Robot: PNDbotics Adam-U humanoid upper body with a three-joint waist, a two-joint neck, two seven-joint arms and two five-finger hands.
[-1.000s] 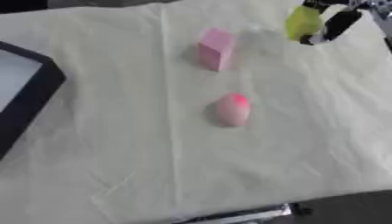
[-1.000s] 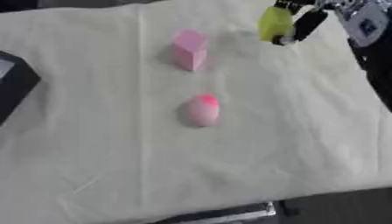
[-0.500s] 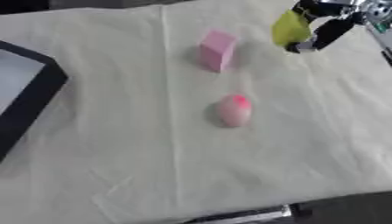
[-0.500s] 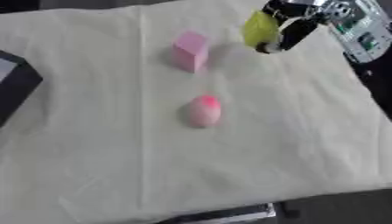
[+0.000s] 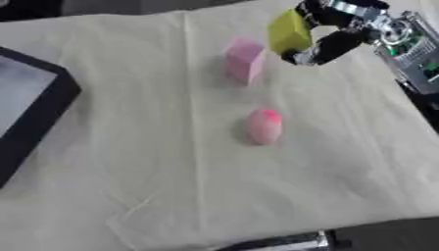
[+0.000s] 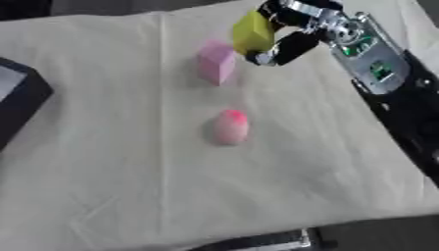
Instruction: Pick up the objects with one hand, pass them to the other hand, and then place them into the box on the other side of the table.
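Observation:
My right hand [image 5: 330,37] comes in from the upper right and is shut on a yellow block [image 5: 289,32], which it holds above the cloth. Just left of it a pink block [image 5: 243,60] stands on the cloth. A pink egg-shaped object [image 5: 264,126] with a red spot lies near the middle. The black box [image 5: 38,112] sits at the left edge, partly cut off. My left hand shows in neither view.
A cream cloth [image 5: 171,186] with creases covers the table. Its front edge runs along the bottom, where a dark metal part [image 5: 287,242] shows. My right forearm with its green electronics [image 6: 373,68] fills the upper right.
My right hand has carried the yellow block leftward, toward the pink block. The camera has shifted a little too.

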